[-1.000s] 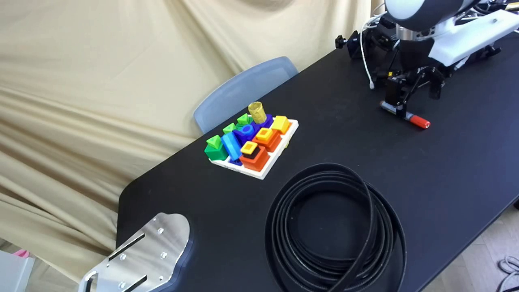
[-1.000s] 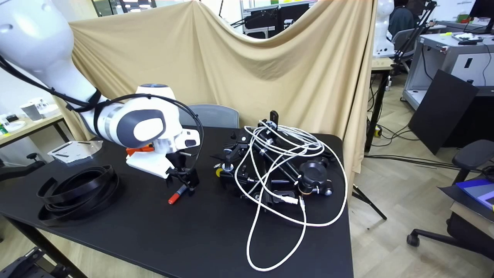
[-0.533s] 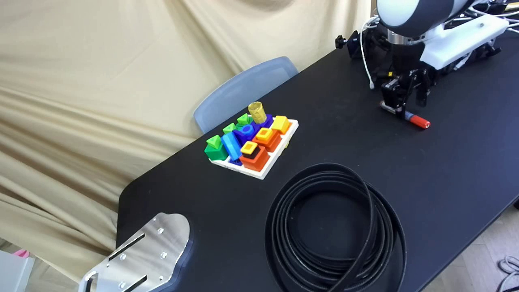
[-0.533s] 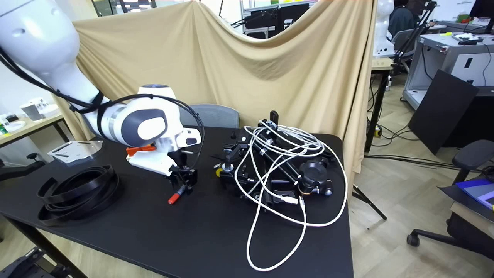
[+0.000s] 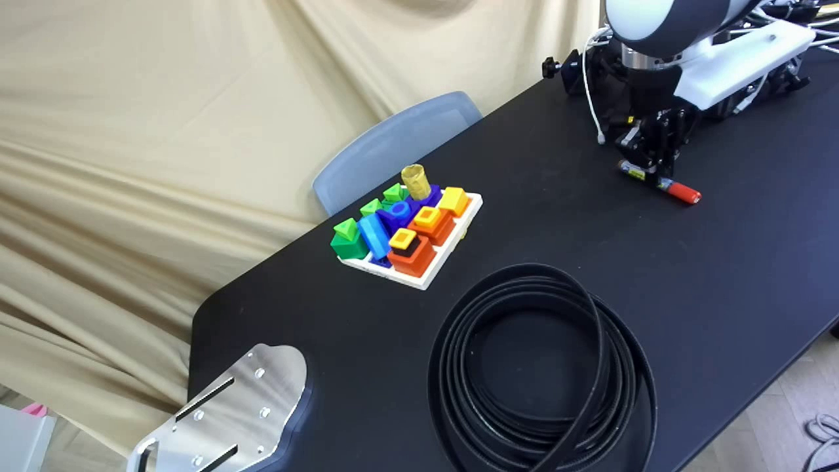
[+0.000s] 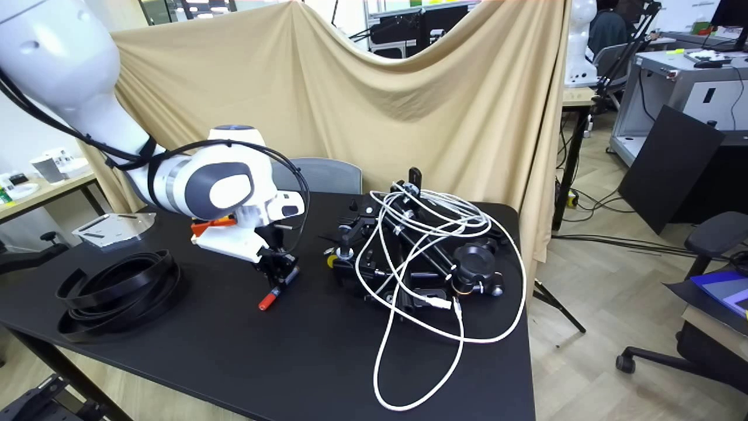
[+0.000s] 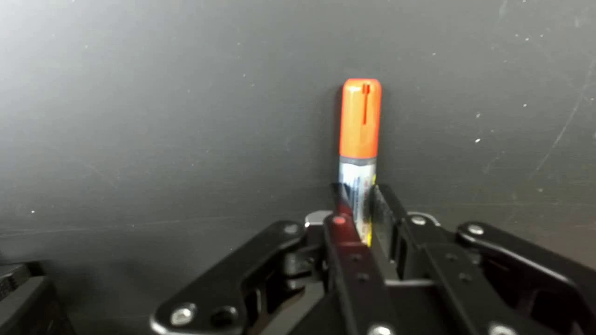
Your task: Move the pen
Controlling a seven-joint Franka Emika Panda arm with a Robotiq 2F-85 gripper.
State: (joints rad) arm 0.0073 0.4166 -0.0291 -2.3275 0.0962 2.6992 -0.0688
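Observation:
The pen point(image 7: 359, 121) has an orange-red cap and a pale, printed barrel with a strip of yellow in the wrist view. My gripper point(image 7: 358, 188) is shut on its barrel, a finger on either side, with the cap end sticking out beyond the fingertips. In an exterior view the pen point(image 5: 683, 193) shows its red cap on one side of my gripper point(image 5: 659, 174) and its dark rear end on the other. The same grip shows on the pen point(image 6: 269, 300) in an exterior view. It looks low against the black table; whether it touches the top I cannot tell.
A black cable coil point(image 5: 452, 367) lies on the table, with a white board of coloured blocks point(image 5: 452, 246) beyond it. Black clamp gear point(image 6: 476, 260) under looped white cable point(image 6: 380, 374) lies near the arm. A metal plate point(image 5: 262, 373) sits at one end of the table.
The jaws have come together from wide open onto the pen's barrel. The pen has shifted and turned slightly. The hand has moved a little sideways over the pen.

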